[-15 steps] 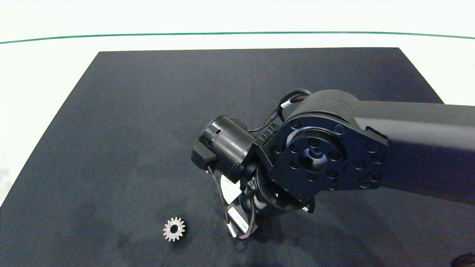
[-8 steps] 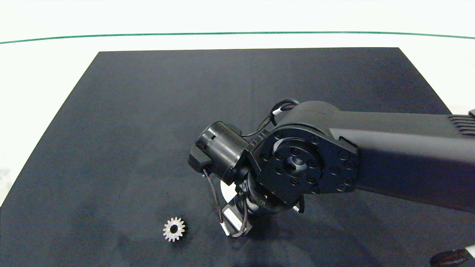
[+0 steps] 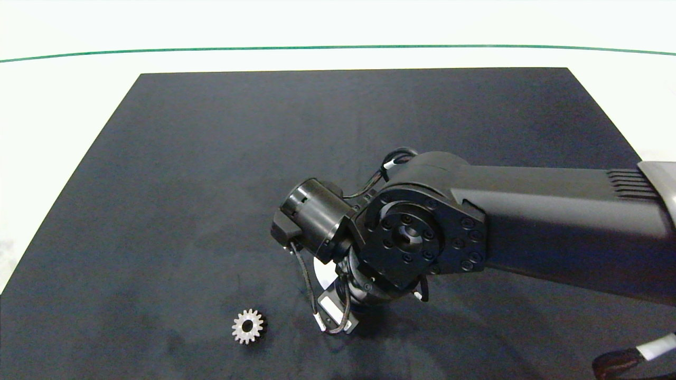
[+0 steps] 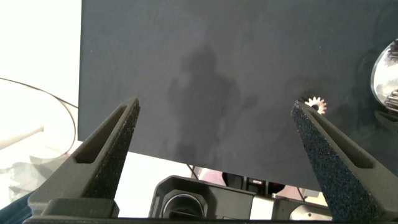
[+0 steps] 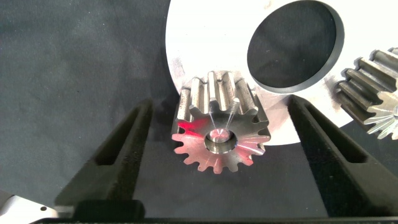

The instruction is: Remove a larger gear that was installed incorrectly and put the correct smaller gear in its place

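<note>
Head view: my right arm (image 3: 528, 221) comes in from the desk's right edge, wrist bent down over the black mat (image 3: 211, 158) nr the middle of its near half. The wrist hides the gripper here; only a sliver of a silver plate (image 3: 322, 270) shows under it.

Right wrist view: right gripper (image 5: 214, 155) is spread wide, one finger (image 5: 118, 158) either side of a silver gear (image 5: 219, 127), gaps on both sides, no contact, nothing held. The gear sits on a shaft whose end shows at its centre, above the plate (image 5: 199, 43), close to a large round hole (image 5: 295, 45) in it. It has short, close-set teeth; I can't tell whether this is the larger gear. A second toothed gear (image 5: 376, 93) shows in part at the plate's far side, apart from the first.

The smaller gear (image 3: 247, 326) lies flat on the mat nr its near edge, left of the wrist and well apart from it; seen too from the left wrist (image 4: 315, 104).

Left wrist view: left gripper (image 4: 217, 118) hangs off the mat beyond its edge, fingers (image 4: 102, 149) fully apart, empty. White desk (image 4: 37, 62) borders the mat there.
</note>
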You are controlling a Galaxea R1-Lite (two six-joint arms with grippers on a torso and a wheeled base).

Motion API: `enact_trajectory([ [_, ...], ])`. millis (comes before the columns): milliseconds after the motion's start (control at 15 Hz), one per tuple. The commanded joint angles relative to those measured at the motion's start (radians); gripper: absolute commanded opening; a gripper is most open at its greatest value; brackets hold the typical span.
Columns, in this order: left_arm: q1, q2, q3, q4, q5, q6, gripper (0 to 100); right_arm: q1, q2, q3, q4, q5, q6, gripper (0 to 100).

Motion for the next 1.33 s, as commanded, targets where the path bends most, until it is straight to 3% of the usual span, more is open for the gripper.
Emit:
enact_trajectory([
  [67,0.001,0.000,-0.001,0.006,0.001,-0.001,100,0.000,0.000,0.000,0.007,-0.003,0.000,79],
  [533,0.001,0.000,0.001,0.006,0.001,-0.001,100,0.000,-0.005,0.000,0.013,-0.004,-0.029,66],
  [1333,0.002,0.000,0.001,0.003,0.002,0.003,100,0.002,-0.008,0.000,0.019,-0.003,-0.027,42],
])
